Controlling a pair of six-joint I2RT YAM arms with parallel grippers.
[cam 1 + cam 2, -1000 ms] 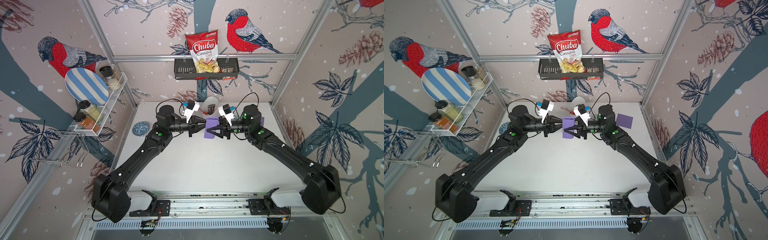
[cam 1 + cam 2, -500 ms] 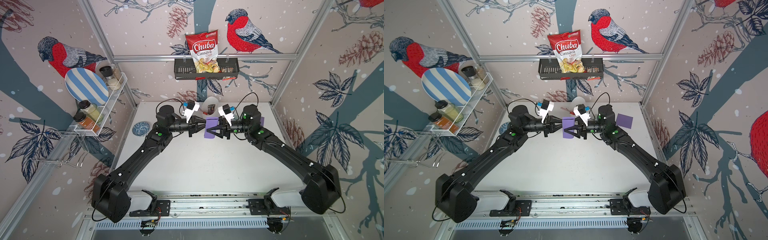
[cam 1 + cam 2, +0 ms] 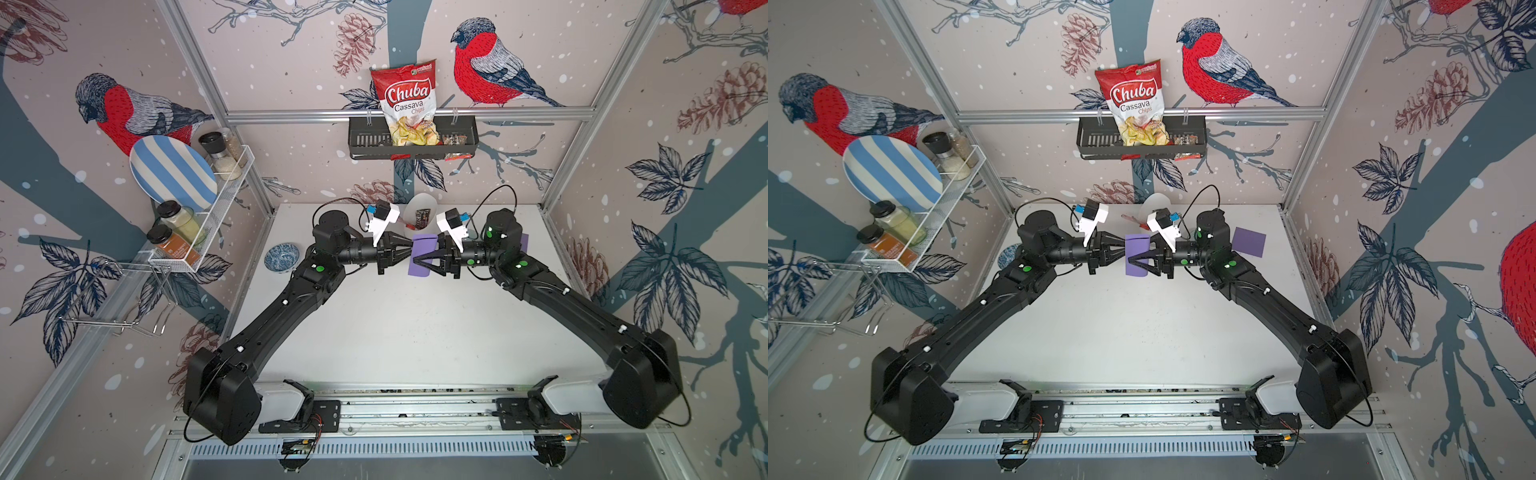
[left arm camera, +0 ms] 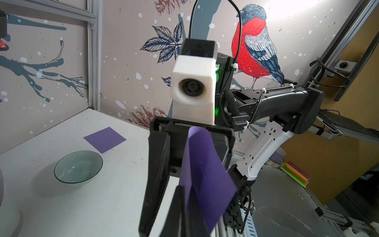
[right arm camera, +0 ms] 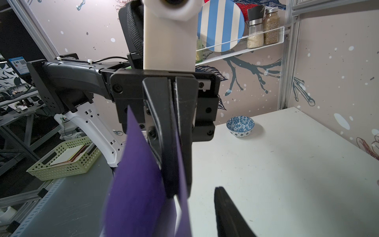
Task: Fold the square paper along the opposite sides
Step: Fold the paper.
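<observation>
Purple paper (image 3: 424, 243), 1 sheet — curled, clamped by the left gripper (image 3: 410, 254); right gripper (image 3: 417, 261), part-open astride it, is barely narrowed; crease unpressed.

Bare near table (image 3: 415, 332) — bowl (image 3: 281, 257), spare paper (image 3: 1249, 242) farther back.

The scuffed white counter (image 3: 407, 332) carries a small blue-and-white patterned ceramic bowl (image 3: 281, 257) near its left edge. A flat purple square paper sheet (image 3: 1249, 242) lies toward the back right, with a clear ribbed glass bowl (image 4: 78, 166) near it.
</observation>
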